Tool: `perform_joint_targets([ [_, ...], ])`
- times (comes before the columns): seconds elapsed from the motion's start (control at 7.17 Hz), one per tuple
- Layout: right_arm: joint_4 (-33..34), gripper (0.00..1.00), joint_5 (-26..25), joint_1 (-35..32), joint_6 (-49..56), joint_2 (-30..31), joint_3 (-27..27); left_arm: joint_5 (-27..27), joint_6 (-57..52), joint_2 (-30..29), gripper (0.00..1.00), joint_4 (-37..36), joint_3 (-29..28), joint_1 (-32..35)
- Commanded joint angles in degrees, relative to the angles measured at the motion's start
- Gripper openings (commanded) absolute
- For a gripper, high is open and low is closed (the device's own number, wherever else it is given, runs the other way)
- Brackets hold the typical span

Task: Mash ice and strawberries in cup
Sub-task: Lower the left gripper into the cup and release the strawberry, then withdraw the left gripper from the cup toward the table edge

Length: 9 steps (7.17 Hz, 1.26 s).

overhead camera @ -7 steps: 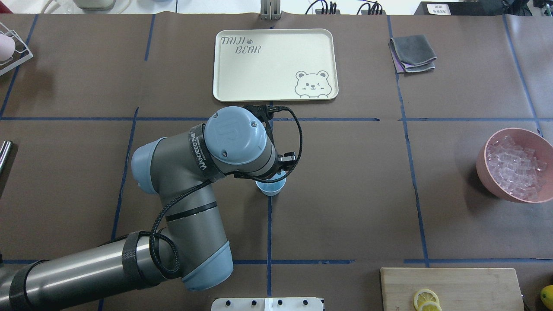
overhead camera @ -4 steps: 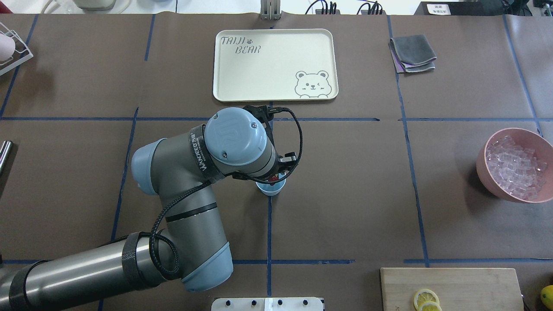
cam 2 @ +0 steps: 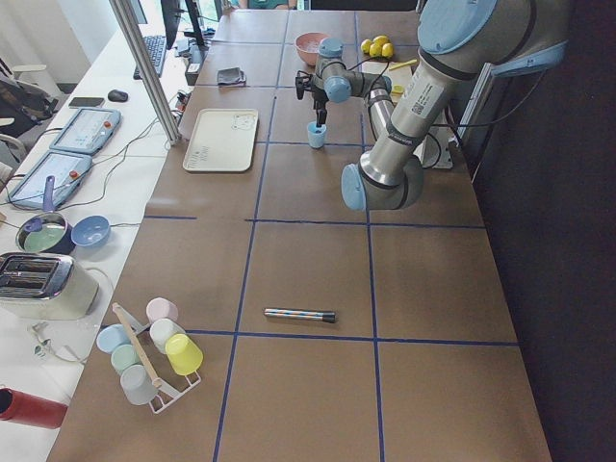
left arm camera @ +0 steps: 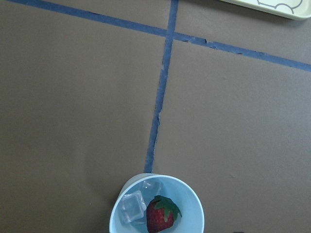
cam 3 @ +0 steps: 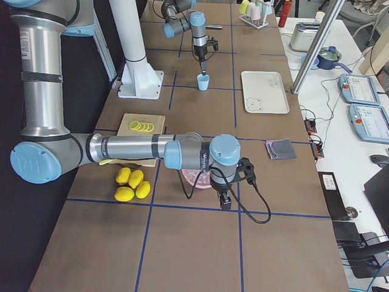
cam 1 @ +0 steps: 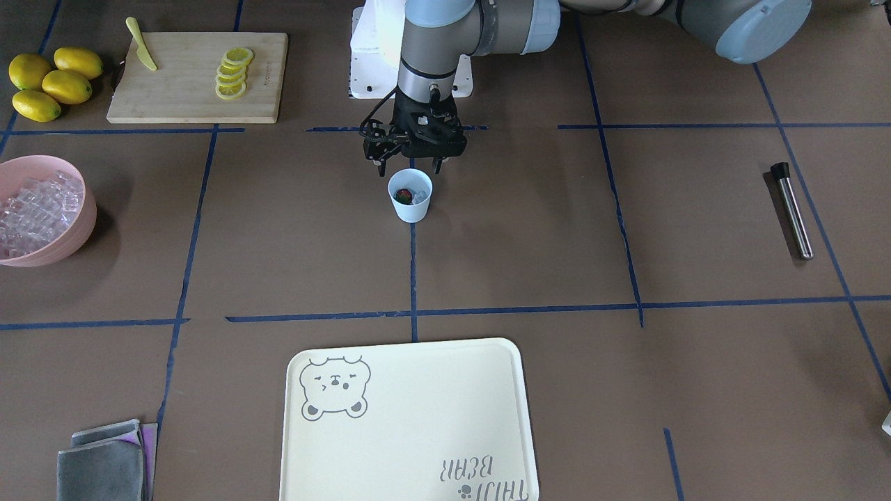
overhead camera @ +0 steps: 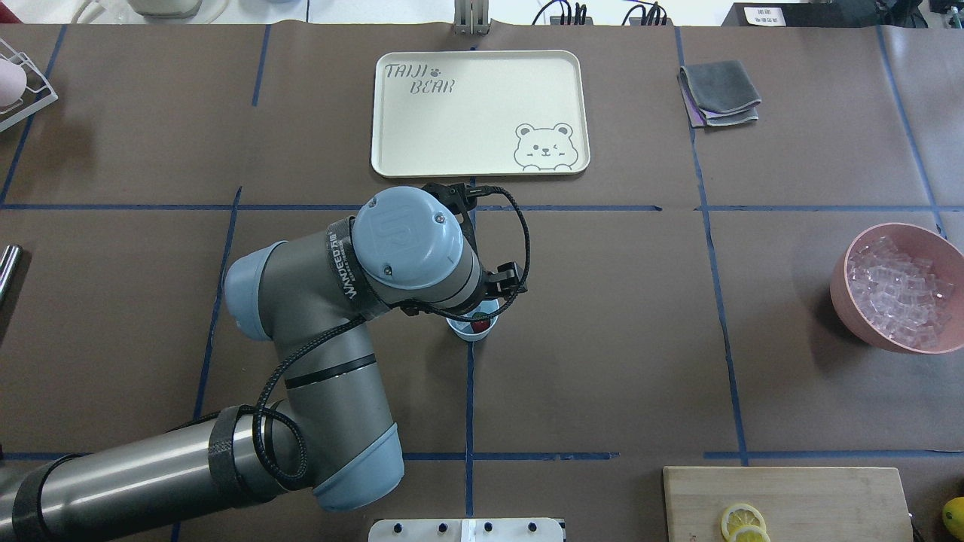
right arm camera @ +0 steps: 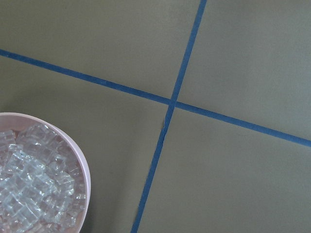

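The left pincer (cam 1: 410,167) hangs just above the cup (cam 1: 411,206), its two fingers spread wide with nothing between them. The cup stands upright on a blue tape line near the middle of the desk (cam 1: 557,229), between the robot's base and the tray (cam 1: 411,424). Looking down from the left wrist, I count one strawberry (left arm camera: 160,217) in the cup, red with its green top on, and two ice cubes (left arm camera: 133,207) beside it, one of them touching the fruit.

Further out on the robot's left lies one metal rod (cam 1: 792,212) with a black tip, flat on the desk and well apart from the cup. The one cream tray, printed with a bear, sits across the desk from the robot.

Out on the robot's right stands one pink bowl (cam 1: 78,224) holding a heap of ice (cam 1: 31,212), far too many pieces to count. The right pincer (cam 3: 225,204) hovers just beside that bowl; it shows only from the side of the desk, so I cannot tell whether it is spread or closed.

Near the robot's base on that side sits one cutting board (cam 1: 188,101). On it lie a row of overlapping lemon slices (cam 1: 232,73) and one yellow knife (cam 1: 141,43). Four whole lemons (cam 1: 66,85) cluster just beside the board. A small stack of folded cloths (cam 1: 101,470), grey with a purple one showing, lies at the far corner.
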State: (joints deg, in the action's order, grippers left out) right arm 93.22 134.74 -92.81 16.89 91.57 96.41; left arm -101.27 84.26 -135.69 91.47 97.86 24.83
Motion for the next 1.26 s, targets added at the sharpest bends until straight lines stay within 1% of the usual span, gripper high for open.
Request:
perform_joint_targets([
  [0.0, 0.0, 0.99, 0.0, 0.0, 0.0, -0.1, -0.1, -0.2, -4.4, 2.5, 1.0, -0.8, 2.4, 0.7],
  [0.14, 0.0, 0.99, 0.0, 0.0, -0.1, -0.1, -0.1, -0.3, -7.6, 6.8, 1.0, -0.9, 6.0, 2.6],
  [0.28, 0.0, 0.99, 0.0, 0.0, -0.3, -0.2, -0.1, -0.4, -11.4, 10.6, 1.0, -3.9, 10.8, 4.2],
  [0.42, 0.0, 0.99, 0.0, 0.0, -0.3, -0.2, 0.0, -0.5, -15.7, 11.8, 1.0, -10.6, 15.2, 6.8],
  [0.56, 0.0, 0.99, -0.1, 0.0, -0.3, -0.6, -0.2, -2.1, -20.1, 14.4, 1.0, -14.2, 18.7, 9.6],
  [0.7, 0.0, 0.99, -0.1, 0.0, -0.6, -0.7, -0.3, -5.7, -23.8, 20.4, 1.0, -13.6, 21.1, 13.5],
  [0.84, 0.0, 0.99, 0.0, 0.0, -1.8, -0.7, -0.3, -6.7, -27.3, 25.9, 1.0, -12.2, 23.2, 16.8],
  [0.98, 0.0, 0.99, 0.0, 0.0, -2.1, -0.7, -0.2, -6.8, -28.2, 31.0, 1.0, -7.8, 24.2, 18.8],
  [1.12, -0.1, 0.99, 0.0, 0.0, -2.1, -0.7, -0.2, -10.7, -29.8, 36.8, 1.0, -1.6, 24.2, 21.4],
])
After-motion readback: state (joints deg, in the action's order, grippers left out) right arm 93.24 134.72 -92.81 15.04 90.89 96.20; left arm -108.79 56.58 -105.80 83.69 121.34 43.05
